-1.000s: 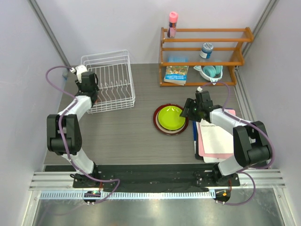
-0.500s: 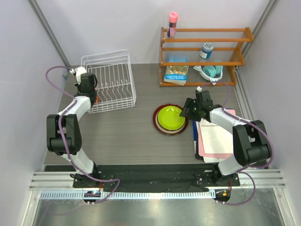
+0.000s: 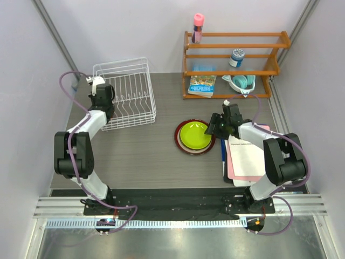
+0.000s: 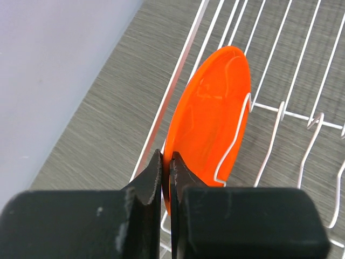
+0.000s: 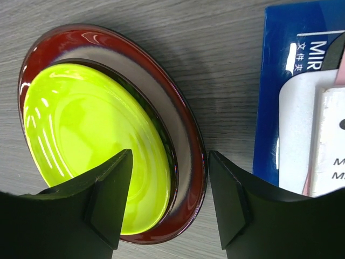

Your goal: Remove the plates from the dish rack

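On the blue cover [image 5: 280,81] beside the right gripper [image 5: 170,156], white capitals read "MIR" before the edge of the right wrist view cuts them off, with a line of small Chinese characters above them. A white sheet [image 5: 302,129] lies over the cover, and its print is too cropped to read.

The right gripper's fingers are spread wide with nothing between them. They hang over the right rim of a stack that lies on the table [image 3: 140,156] a little right of its middle. In the stack the lime green plate [image 5: 86,135] sits on top, the thin edge of a smaller dark plate [image 5: 153,110] shows beneath it, and the large red-rimmed plate [image 5: 97,40] is at the bottom.

The left gripper [image 4: 166,159] is pinched tight on the near rim of the orange plate [image 4: 207,118]. That plate stands on edge against a wire prong along the left side of the dish rack [image 3: 129,94], which sits at the table's far-left corner
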